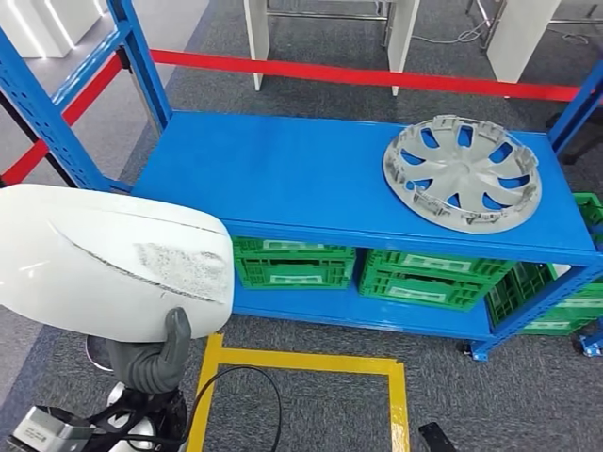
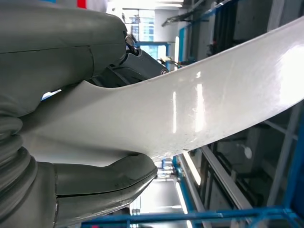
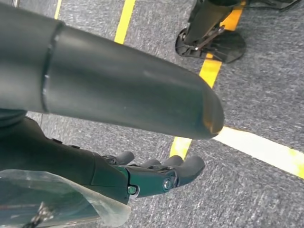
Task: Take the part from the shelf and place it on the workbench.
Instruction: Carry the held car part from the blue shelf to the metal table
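Observation:
A large white curved panel part (image 1: 106, 264) with a scuffed grey patch is lifted clear of the shelf at the lower left of the head view. My left hand (image 1: 153, 356) grips its lower edge from beneath, thumb up against the white surface. In the left wrist view the white part (image 2: 201, 109) runs across the picture, clamped between the thick grey thumb (image 2: 104, 183) and the fingers (image 2: 64, 42). My right hand (image 3: 161, 173) hangs by the floor, fingers loosely extended and holding nothing.
The blue shelf (image 1: 285, 179) stands ahead; a silver wheel cover (image 1: 462, 172) lies on its top at the right. Green crates (image 1: 419, 278) fill the lower level. Yellow floor tape (image 1: 299, 363) marks a box in front. A red barrier tape (image 1: 369, 75) runs behind.

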`<action>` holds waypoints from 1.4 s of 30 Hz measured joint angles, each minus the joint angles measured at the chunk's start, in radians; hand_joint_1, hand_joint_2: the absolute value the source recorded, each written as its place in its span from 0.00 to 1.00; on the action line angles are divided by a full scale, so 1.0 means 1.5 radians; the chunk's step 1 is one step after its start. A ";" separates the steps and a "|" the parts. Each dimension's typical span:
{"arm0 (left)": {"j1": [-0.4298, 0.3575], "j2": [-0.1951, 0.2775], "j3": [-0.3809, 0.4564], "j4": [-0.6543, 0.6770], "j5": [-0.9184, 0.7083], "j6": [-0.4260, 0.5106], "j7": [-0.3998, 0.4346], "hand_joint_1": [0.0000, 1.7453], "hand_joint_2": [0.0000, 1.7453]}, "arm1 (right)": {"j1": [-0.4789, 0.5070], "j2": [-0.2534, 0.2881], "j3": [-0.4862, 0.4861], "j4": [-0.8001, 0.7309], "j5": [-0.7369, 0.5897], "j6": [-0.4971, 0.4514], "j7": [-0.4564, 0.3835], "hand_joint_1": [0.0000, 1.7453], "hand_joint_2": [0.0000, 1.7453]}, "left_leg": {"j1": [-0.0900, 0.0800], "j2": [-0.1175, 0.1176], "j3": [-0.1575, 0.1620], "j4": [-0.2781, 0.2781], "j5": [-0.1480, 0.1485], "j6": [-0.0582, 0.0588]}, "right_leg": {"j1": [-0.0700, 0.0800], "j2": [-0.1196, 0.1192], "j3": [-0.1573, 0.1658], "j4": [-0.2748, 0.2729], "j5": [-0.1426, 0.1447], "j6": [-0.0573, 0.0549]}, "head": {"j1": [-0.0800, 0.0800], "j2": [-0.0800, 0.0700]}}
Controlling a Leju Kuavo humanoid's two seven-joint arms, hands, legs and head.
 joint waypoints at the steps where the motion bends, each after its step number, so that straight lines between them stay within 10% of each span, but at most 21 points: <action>1: 0.001 0.000 0.000 0.000 0.000 0.000 0.000 1.00 1.00 | 0.001 0.000 0.000 0.000 0.000 0.000 0.001 0.00 0.00 | 0.000 -0.001 -0.001 0.000 0.004 -0.003 | -0.001 0.000 -0.007 0.001 0.004 -0.005 | 0.000 0.000; 3: 0.003 0.001 0.000 -0.001 -0.001 0.001 0.000 1.00 1.00 | 0.002 0.000 0.001 0.000 0.001 0.000 0.002 0.00 0.00 | 0.001 -0.003 -0.007 0.011 -0.013 -0.011 | -0.003 -0.003 -0.017 0.001 0.014 -0.016 | -0.001 0.000; 6: 0.008 0.003 -0.001 -0.005 -0.007 0.002 0.000 1.00 1.00 | 0.003 0.000 0.003 0.001 0.001 -0.003 -0.001 0.00 0.00 | 0.005 -0.005 -0.031 0.112 -0.108 -0.022 | -0.004 -0.006 -0.034 0.001 0.034 -0.026 | -0.005 0.000; 8: 0.011 0.005 -0.001 -0.007 -0.010 0.002 0.001 1.00 1.00 | 0.005 0.000 0.003 0.001 0.000 -0.005 -0.003 0.00 0.00 | 0.007 -0.005 -0.033 0.177 -0.138 -0.024 | -0.003 -0.007 -0.051 0.003 0.048 -0.026 | -0.005 0.000; 10: 0.012 0.006 -0.001 -0.008 -0.013 0.003 0.002 1.00 1.00 | 0.006 0.000 0.003 0.001 -0.002 -0.004 -0.003 0.00 0.00 | 0.007 -0.005 0.003 0.156 -0.115 -0.021 | -0.002 -0.007 -0.069 0.008 0.059 -0.025 | -0.005 0.000; 13: 0.012 0.008 -0.003 -0.013 -0.019 0.004 0.003 1.00 1.00 | 0.008 0.003 0.003 0.001 -0.008 -0.003 -0.004 0.00 0.00 | 0.004 -0.006 0.098 0.018 -0.091 -0.008 | 0.000 -0.006 -0.086 0.012 0.073 -0.019 | -0.004 0.000; 15: 0.013 0.008 -0.004 -0.019 -0.023 0.005 0.003 1.00 1.00 | 0.009 0.005 0.003 0.002 -0.011 -0.003 -0.006 0.00 0.00 | -0.001 -0.006 0.119 -0.024 -0.095 -0.002 | -0.002 -0.006 -0.090 0.010 0.083 -0.011 | -0.004 0.000; 18: 0.016 0.008 -0.004 -0.024 -0.026 0.008 0.003 1.00 1.00 | 0.013 0.005 0.003 0.003 -0.016 -0.003 -0.012 0.00 0.00 | 0.000 -0.003 0.106 -0.035 -0.075 0.006 | -0.004 -0.004 -0.100 0.014 0.080 0.002 | -0.004 0.000; 23: 0.025 0.005 -0.003 -0.030 -0.034 0.011 0.005 1.00 1.00 | 0.017 0.006 0.003 0.004 -0.017 0.000 -0.014 0.00 0.00 | 0.000 0.000 0.058 -0.039 -0.034 0.015 | -0.004 -0.003 -0.141 0.178 -0.042 0.012 | 0.002 0.000; 25: 0.029 0.005 -0.002 -0.030 -0.035 0.009 0.005 1.00 1.00 | 0.017 0.006 0.003 0.004 -0.012 0.005 -0.013 0.00 0.00 | -0.001 0.000 0.035 -0.034 -0.019 0.013 | -0.004 -0.003 -0.118 0.185 -0.013 0.013 | 0.002 0.000; 27: 0.031 0.005 -0.002 -0.031 -0.036 0.007 0.005 1.00 1.00 | 0.016 0.006 0.004 0.004 -0.008 0.011 -0.013 0.00 0.00 | -0.001 0.000 0.014 -0.024 -0.008 0.009 | -0.005 -0.003 -0.051 0.105 0.015 0.012 | 0.002 0.000; 30: 0.034 0.005 -0.001 -0.035 -0.037 0.005 0.005 1.00 1.00 | 0.013 0.006 0.006 0.004 -0.007 0.014 -0.014 0.00 0.00 | -0.003 0.001 -0.001 -0.009 0.006 0.000 | -0.002 -0.002 0.025 -0.012 -0.011 0.002 | 0.001 0.000; 33: 0.037 0.006 -0.001 -0.037 -0.038 0.004 0.005 1.00 1.00 | 0.014 0.008 0.009 0.005 -0.007 0.014 -0.014 0.00 0.00 | 0.000 -0.001 -0.005 -0.002 0.003 -0.012 | -0.001 -0.005 0.015 -0.015 -0.003 -0.015 | 0.002 0.000; 38: 0.040 0.008 -0.001 -0.038 -0.038 0.004 0.005 1.00 1.00 | 0.014 0.009 0.010 0.005 -0.007 0.014 -0.014 0.00 0.00 | 0.007 -0.003 -0.034 0.167 -0.136 -0.028 | -0.002 -0.010 -0.025 -0.013 0.035 -0.028 | -0.001 0.000; 40: 0.041 0.009 0.000 -0.038 -0.038 0.004 0.005 1.00 1.00 | 0.014 0.009 0.010 0.005 -0.006 0.016 -0.014 0.00 0.00 | 0.008 -0.003 -0.015 0.183 -0.117 -0.028 | -0.002 -0.015 -0.043 -0.010 0.047 -0.027 | -0.001 0.000; 42: 0.042 0.010 0.000 -0.038 -0.038 0.005 0.005 1.00 1.00 | 0.015 0.009 0.011 0.005 -0.006 0.019 -0.016 0.00 0.00 | 0.007 0.008 0.046 0.105 -0.083 -0.024 | -0.001 -0.022 -0.057 -0.006 0.055 -0.024 | -0.001 0.000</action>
